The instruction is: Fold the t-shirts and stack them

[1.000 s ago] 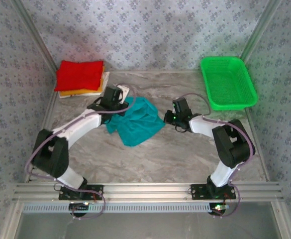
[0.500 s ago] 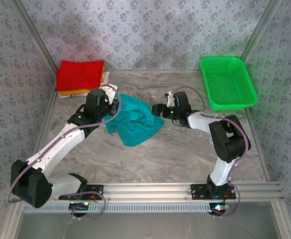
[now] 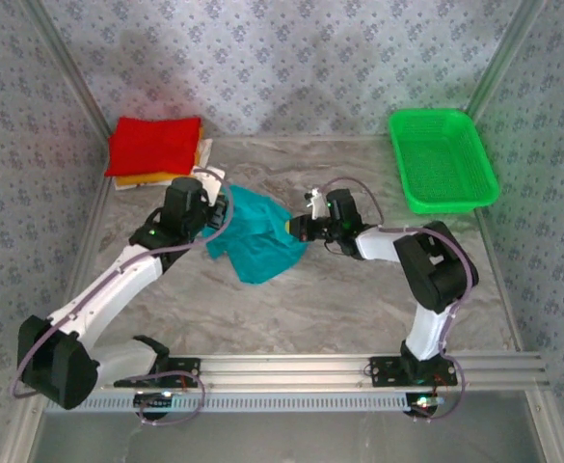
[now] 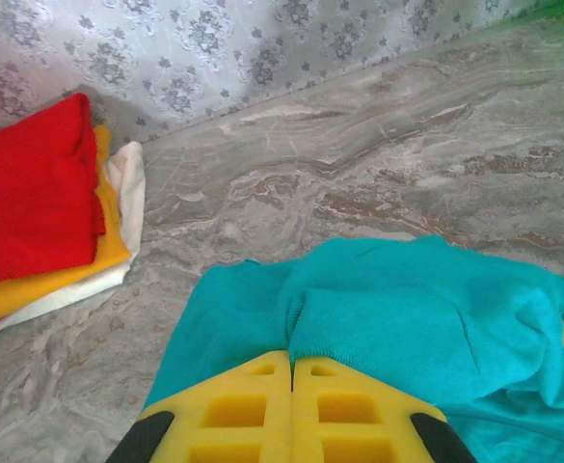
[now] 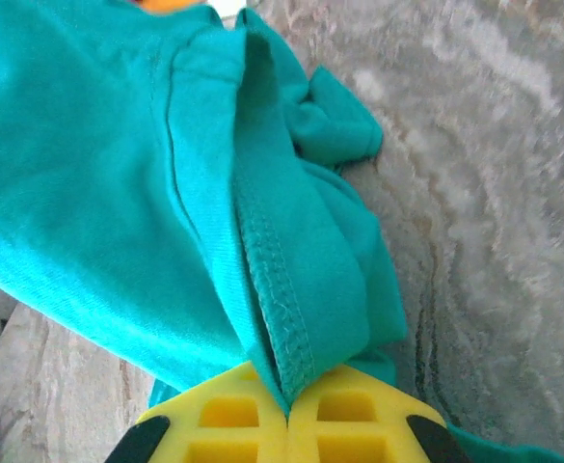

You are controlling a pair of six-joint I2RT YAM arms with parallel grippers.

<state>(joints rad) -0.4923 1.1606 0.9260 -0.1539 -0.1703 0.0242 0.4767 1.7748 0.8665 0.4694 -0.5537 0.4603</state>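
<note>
Right gripper (image 3: 296, 230) has come left since a second ago, onto the right edge of the teal t-shirt (image 3: 257, 243). The left arm (image 3: 118, 280) has dropped its elbow toward the near left corner. The shirt is bunched narrower than before.

Surface: grey marbled table (image 3: 359, 299), aluminium rail (image 3: 291, 367) along its near edge, patterned walls (image 3: 310, 58) on three sides.

Basket (image 3: 434, 115): green mesh, at the far right corner.
Teal t-shirt: crumpled, left of table centre, held by the right gripper.
Stack (image 3: 154, 145) of folded shirts: far left corner, well apart from the basket.

Left gripper (image 4: 292, 361): yellow pads pressed together, empty, above the shirt's left part.
Right gripper, wrist view (image 5: 288, 403): pads together, a stitched hem clamped between them.

Hard to make out: from above, the lower stack layers show as thin edges under the red. The left wrist view gives the red shirt (image 4: 31, 193) on top, the orange-yellow shirt (image 4: 65, 280) under it and the white shirt (image 4: 127, 183) at the bottom. A yellow patch at that view's right edge is cut off; cannot tell what it is.

Count: arms 2, grippers 2, basket 1, shirts 4 (one teal loose, three stacked).
</note>
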